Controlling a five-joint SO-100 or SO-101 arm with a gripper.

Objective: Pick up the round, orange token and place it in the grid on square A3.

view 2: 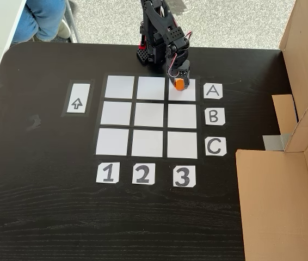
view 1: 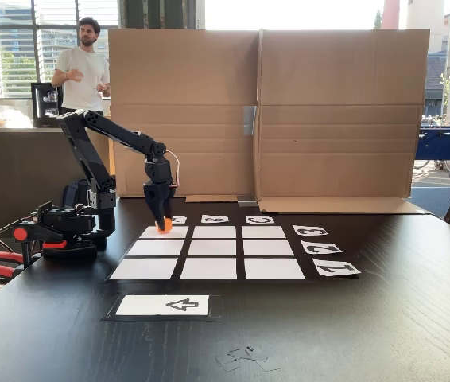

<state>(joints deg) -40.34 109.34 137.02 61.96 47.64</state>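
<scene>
Jaws of the gripper (view 2: pixel 179 80) are opening around the token (view 2: pixel 179 84), which sits at their tips and looks to be touching or almost touching the paper.

From largest to smallest: the black table (view 2: pixel 45 217) carries everything, with a cardboard wall (view 1: pixel 289 111) on its far side in a fixed view. The arm (view 1: pixel 110 139) reaches from its base at the left. The grid (view 2: pixel 148 115) lies in the middle of the table. Square A3 (view 2: pixel 186 97) is the corner cell in row A and column 3, and the token is over it.

I judge the token as light, stiff and smooth plastic, not fragile. Its round side can slip, so the fingers should take it across the middle, at its low wall.
</scene>
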